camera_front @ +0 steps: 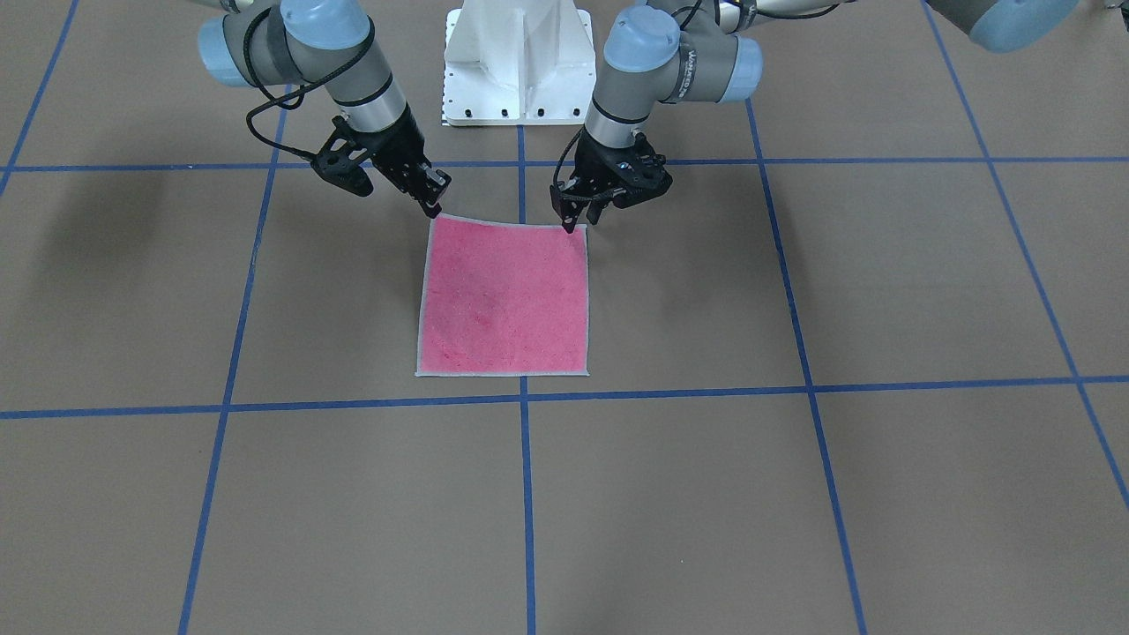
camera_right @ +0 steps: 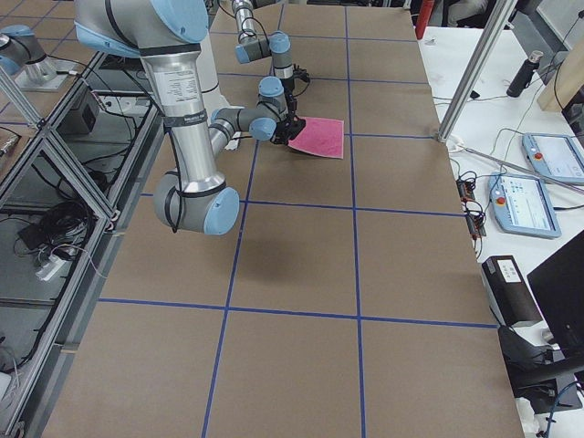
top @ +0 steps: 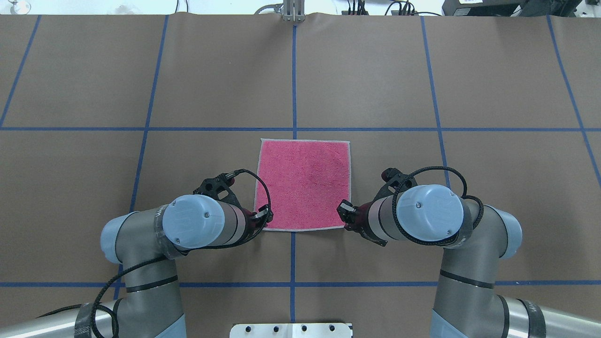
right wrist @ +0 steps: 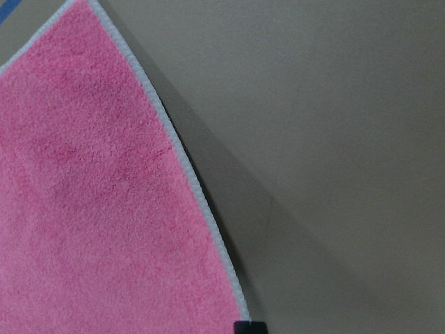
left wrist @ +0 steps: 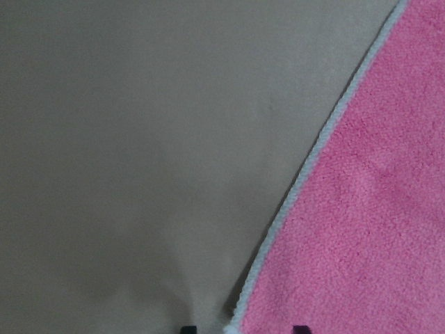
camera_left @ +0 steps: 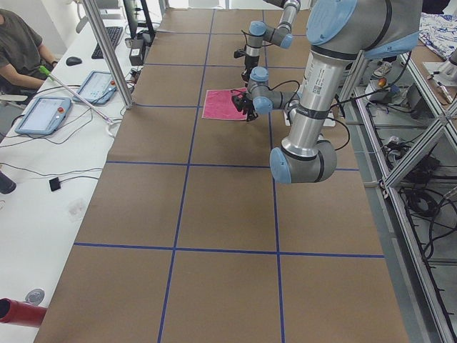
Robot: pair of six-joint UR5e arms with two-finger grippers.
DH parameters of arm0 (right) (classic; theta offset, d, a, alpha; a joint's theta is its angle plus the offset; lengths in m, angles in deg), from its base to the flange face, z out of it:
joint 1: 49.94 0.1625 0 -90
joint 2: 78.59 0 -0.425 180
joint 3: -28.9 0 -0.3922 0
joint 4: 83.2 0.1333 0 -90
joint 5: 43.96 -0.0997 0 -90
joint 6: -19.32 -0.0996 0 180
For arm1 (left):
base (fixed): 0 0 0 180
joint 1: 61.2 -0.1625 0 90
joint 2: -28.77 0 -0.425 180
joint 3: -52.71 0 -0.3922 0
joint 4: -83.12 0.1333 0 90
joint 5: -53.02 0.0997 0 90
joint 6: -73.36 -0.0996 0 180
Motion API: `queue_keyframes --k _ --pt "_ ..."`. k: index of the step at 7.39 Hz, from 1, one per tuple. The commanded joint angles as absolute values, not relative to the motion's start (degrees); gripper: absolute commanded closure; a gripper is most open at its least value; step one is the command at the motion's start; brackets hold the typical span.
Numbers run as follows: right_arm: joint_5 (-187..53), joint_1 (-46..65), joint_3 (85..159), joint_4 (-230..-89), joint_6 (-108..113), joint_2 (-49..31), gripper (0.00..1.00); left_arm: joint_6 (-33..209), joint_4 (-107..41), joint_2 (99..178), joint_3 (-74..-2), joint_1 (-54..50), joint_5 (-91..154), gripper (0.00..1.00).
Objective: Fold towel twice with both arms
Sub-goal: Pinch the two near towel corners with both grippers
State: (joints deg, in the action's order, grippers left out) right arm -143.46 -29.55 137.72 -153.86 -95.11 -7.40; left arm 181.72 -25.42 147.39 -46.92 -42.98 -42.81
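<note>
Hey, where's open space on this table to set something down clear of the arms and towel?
Free: the table squares beyond the towel, out to the far edge, and the squares outside the left arm and right arm. Crowded: the towel's near corners, where the left gripper and right gripper sit, and the strip to the white base.

Towel [top: 303, 183] on table [top: 141, 70] between left end effector [top: 264, 217] and right end effector [top: 344, 209]
</note>
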Motion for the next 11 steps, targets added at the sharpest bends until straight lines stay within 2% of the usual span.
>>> queue_keyframes --k 1,2,5,7,9,11 --pt "-143.46 -29.55 137.71 -153.86 -95.11 -7.49 1.00 181.72 -25.42 147.43 -46.87 -42.92 -42.60 0.55" --pt "-143.46 -29.55 137.71 -153.86 -95.11 -7.49 1.00 181.64 -25.42 147.34 -46.87 -42.83 -42.60 0.58" --pt "-143.46 -29.55 137.71 -153.86 -95.11 -7.57 1.00 181.72 -25.42 147.34 -46.95 -42.66 -42.52 0.60" --pt "-143.46 -29.55 137.80 -153.86 -95.11 -7.57 1.00 181.72 -25.42 147.34 -46.95 -42.66 -42.52 0.70" --pt "-143.46 -29.55 137.97 -153.86 -95.11 -7.49 1.00 181.72 -25.42 147.34 -47.04 -42.66 -42.52 0.84" --pt "-143.46 -29.55 137.97 -153.78 -95.11 -7.49 1.00 181.81 -25.42 147.43 -47.39 -42.66 -42.43 0.89"
